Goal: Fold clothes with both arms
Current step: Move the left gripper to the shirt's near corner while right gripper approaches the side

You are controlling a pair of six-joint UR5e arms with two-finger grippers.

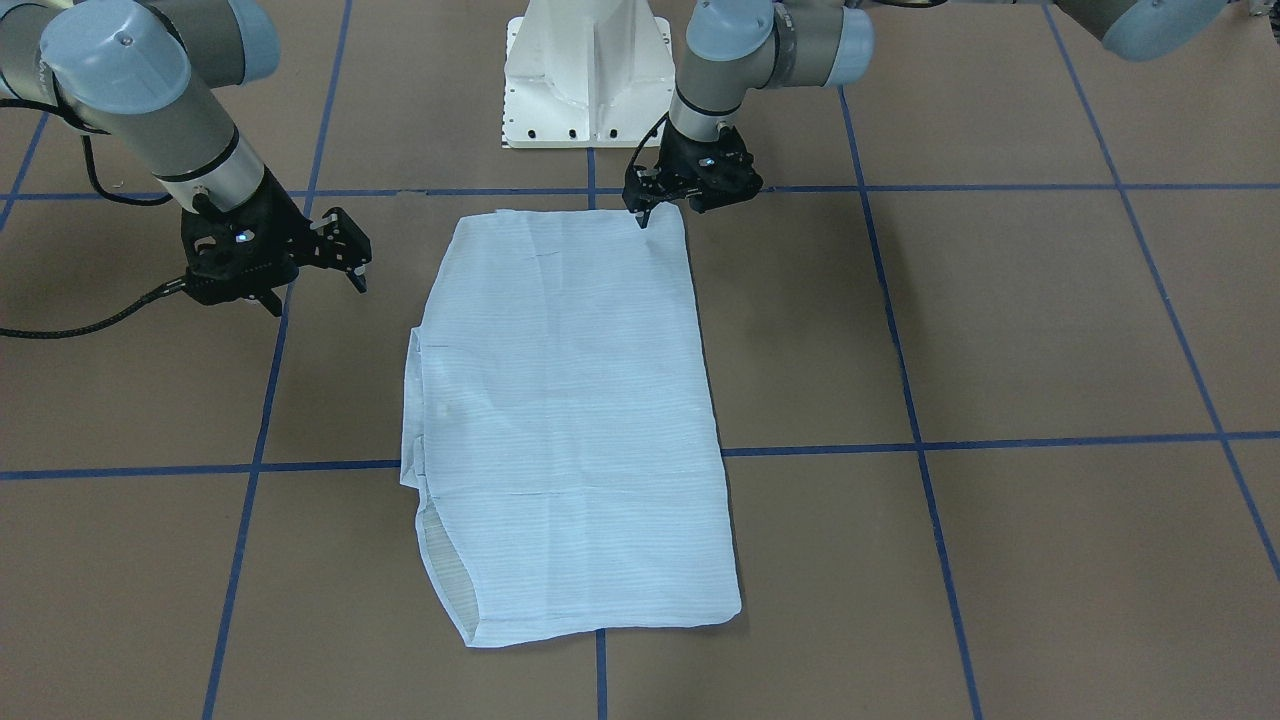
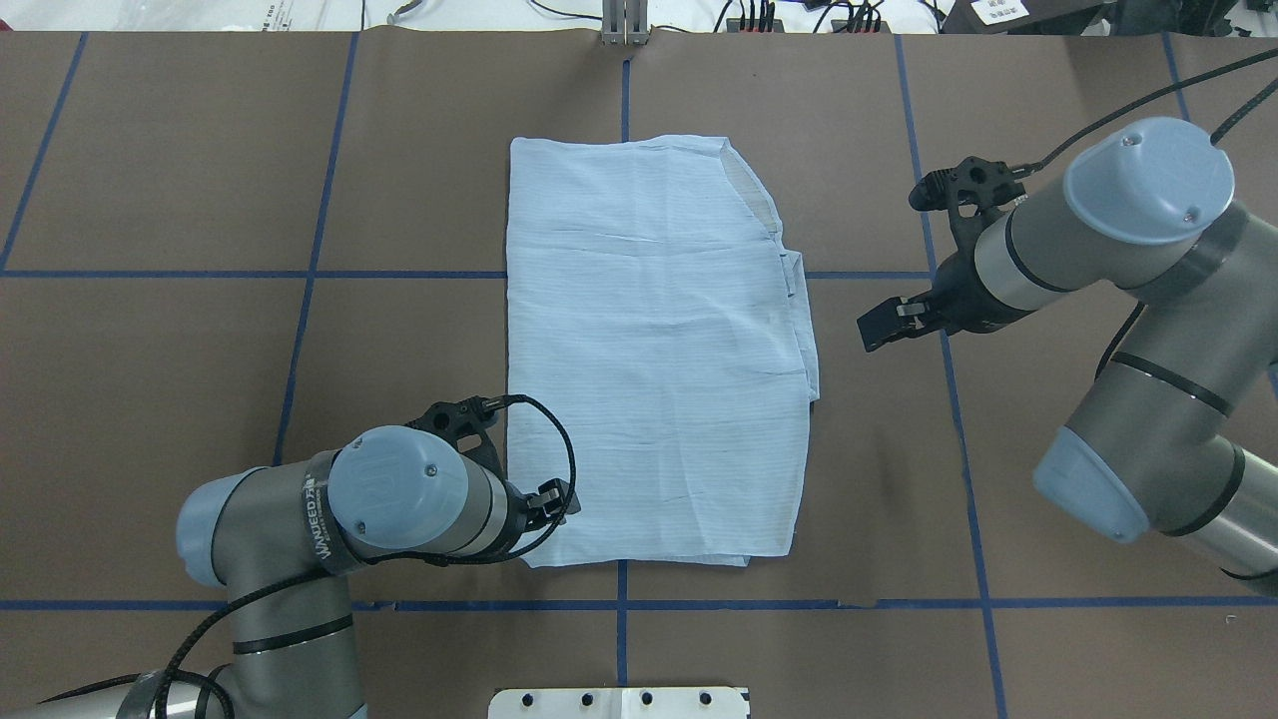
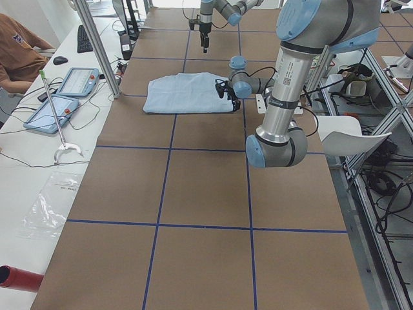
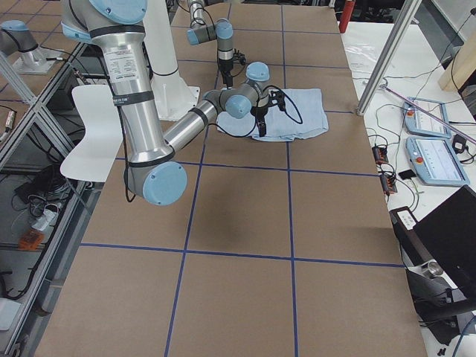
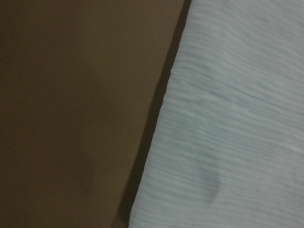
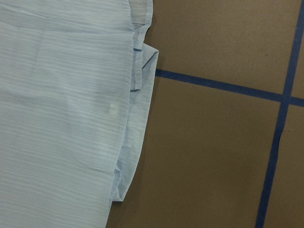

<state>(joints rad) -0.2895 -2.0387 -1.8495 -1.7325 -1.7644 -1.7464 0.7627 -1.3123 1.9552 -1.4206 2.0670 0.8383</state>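
The light blue striped shirt lies folded into a long flat rectangle in the middle of the brown table. It also shows in the overhead view. My left gripper is low at the shirt's corner nearest the robot, jaws apart, with one fingertip on the cloth. The left wrist view shows the shirt's edge up close. My right gripper is open and empty, hovering beside the shirt's other long edge and apart from it. The right wrist view shows that layered edge.
The white pedestal base stands just behind the shirt. Blue tape lines grid the table. Along the table's far side are metal posts, tablets and an operator.
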